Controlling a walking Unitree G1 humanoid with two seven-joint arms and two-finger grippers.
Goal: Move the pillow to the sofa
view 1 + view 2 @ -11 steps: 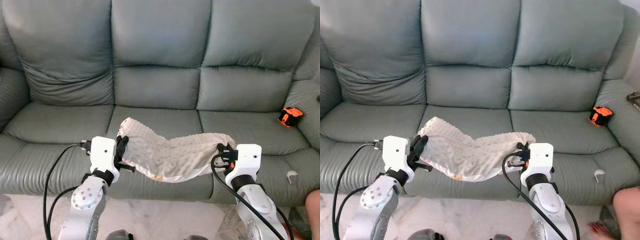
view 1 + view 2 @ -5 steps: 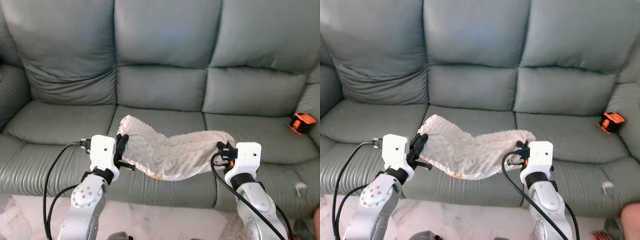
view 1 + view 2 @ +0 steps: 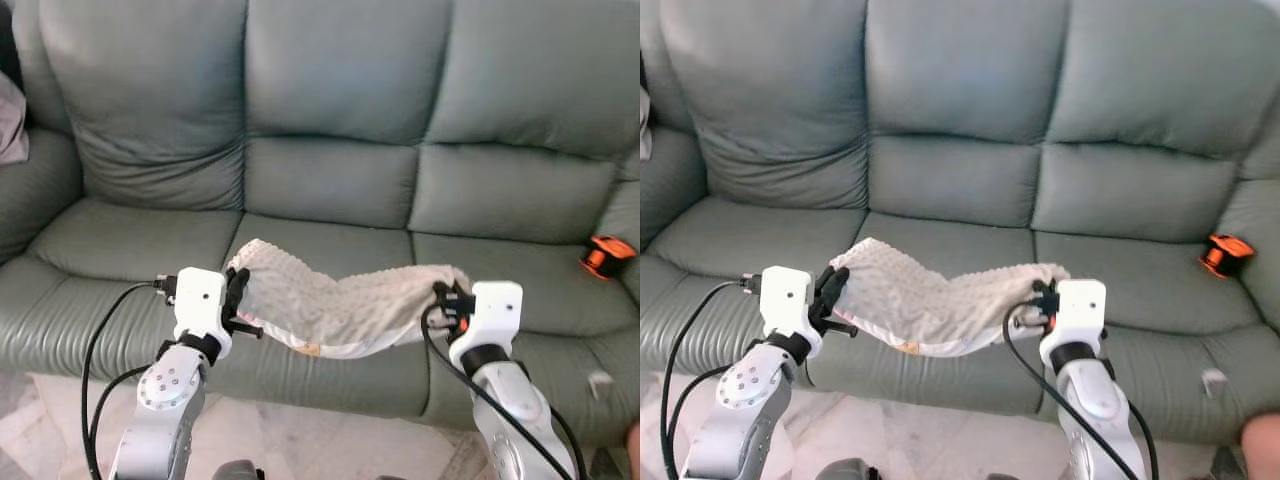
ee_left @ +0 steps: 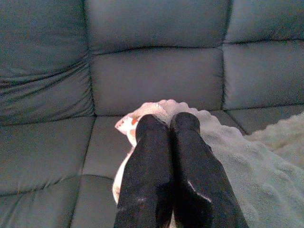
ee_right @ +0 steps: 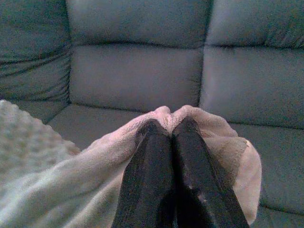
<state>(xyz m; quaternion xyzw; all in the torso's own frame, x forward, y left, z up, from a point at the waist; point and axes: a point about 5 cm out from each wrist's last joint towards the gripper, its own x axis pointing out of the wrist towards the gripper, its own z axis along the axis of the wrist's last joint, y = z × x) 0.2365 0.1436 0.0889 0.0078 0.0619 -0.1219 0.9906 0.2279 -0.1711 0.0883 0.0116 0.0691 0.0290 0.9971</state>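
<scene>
Observed: the pillow (image 3: 345,312), a limp cream cover with a dotted texture, hangs slung between both arms above the front edge of the sofa (image 3: 330,110), over the middle seat cushion. It sags at its centre and does not appear to rest on the seat.

Left tool (image 3: 236,297): fingers together, clamped on the pillow's left end; the left wrist view shows fabric bunched around the fingertips (image 4: 151,124). Right tool (image 3: 447,296): likewise pinched shut on the right end, cloth folded over both fingers (image 5: 153,129).

Change over the last second: the whole scene has shifted rightward in the head views, an armrest with a pale item coming into sight at the sofa's left end and the orange object (image 3: 604,255) sliding toward the right edge. That is camera movement; the pillow's sag and both grips look unaltered.

Assessment: carry phase nearly complete. Remaining: reach forward over the seat, lower, release both ends.
</scene>
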